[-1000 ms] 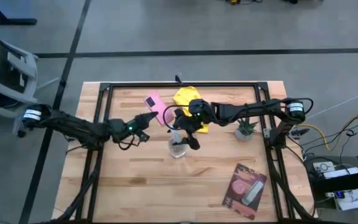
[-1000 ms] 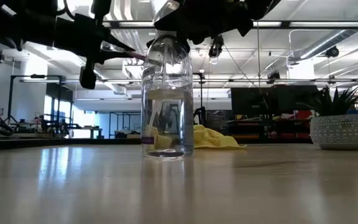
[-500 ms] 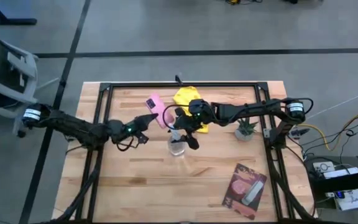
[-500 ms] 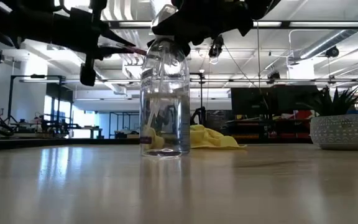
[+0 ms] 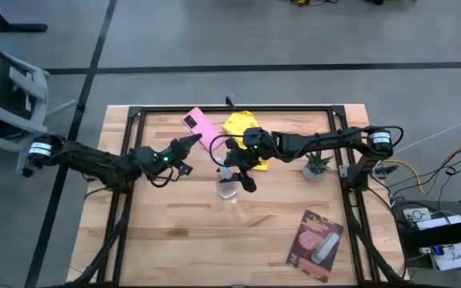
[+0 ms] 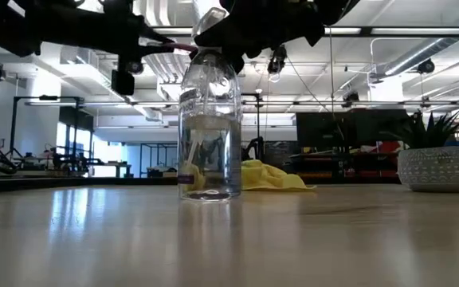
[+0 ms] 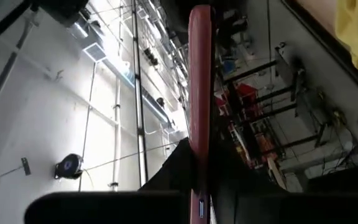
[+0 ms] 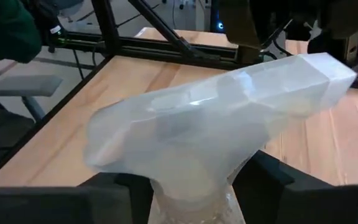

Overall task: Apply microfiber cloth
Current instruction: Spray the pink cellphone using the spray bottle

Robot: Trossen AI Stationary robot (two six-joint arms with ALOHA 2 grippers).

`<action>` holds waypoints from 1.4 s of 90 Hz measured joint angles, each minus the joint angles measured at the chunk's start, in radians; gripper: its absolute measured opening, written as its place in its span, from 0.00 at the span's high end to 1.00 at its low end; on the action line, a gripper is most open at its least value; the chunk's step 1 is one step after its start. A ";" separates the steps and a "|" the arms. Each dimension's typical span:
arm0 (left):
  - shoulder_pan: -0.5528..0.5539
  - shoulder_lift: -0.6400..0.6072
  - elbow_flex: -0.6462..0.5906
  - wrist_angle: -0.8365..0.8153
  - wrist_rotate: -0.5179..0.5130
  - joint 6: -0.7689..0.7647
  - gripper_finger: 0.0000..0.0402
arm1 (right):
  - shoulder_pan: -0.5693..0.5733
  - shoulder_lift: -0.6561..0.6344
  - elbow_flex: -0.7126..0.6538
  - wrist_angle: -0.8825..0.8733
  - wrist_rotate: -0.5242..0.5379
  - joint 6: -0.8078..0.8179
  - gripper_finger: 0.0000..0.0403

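The yellow microfiber cloth (image 5: pixel 238 126) lies crumpled on the table near its far edge, partly under my right arm. It also shows behind the bottle in the low view (image 6: pixel 273 177). No gripper touches it. My right gripper (image 5: pixel 233 165) is shut on a clear spray bottle (image 5: pixel 229 189) that stands near the table's middle. My left gripper (image 5: pixel 186 146) is shut on a pink flat slab (image 5: pixel 202 126), held in the air left of the cloth. My left gripper pinches the pink slab's near end (image 7: pixel 199 182) between its two fingers, reaching level from the table's left. The slab lies flat in the hold and sticks out past the fingertips, clear of the table. My right gripper has its fingers (image 8: pixel 107 194) on either side of the bottle's neck (image 8: pixel 191 198), just under the clear spray head (image 8: pixel 229 118). It comes from the table's right, slanting down. The bottle stands upright with its base (image 6: pixel 207 194) on the table.
A small potted plant (image 5: pixel 316 167) stands right of the bottle. A pink-and-dark flat packet (image 5: pixel 316 244) lies near the table's front right. A black frame (image 5: pixel 134 120) runs around the table's edges. Bare wood lies in front of the bottle.
My left gripper has risen and gone toward the table's far edge, carrying the pink slab. The slab's free end now reaches farther toward the far edge. My right gripper has stayed on the bottle.
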 joint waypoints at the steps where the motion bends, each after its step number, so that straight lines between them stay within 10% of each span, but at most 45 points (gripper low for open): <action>1: 0.000 0.000 0.000 0.000 -0.009 0.000 0.98 | 0.000 0.000 0.000 0.000 0.000 0.000 0.63; 126: -0.021 -0.083 -0.171 -0.088 -0.092 -0.578 0.98 | 0.069 -0.376 -0.108 -0.601 0.199 0.154 0.48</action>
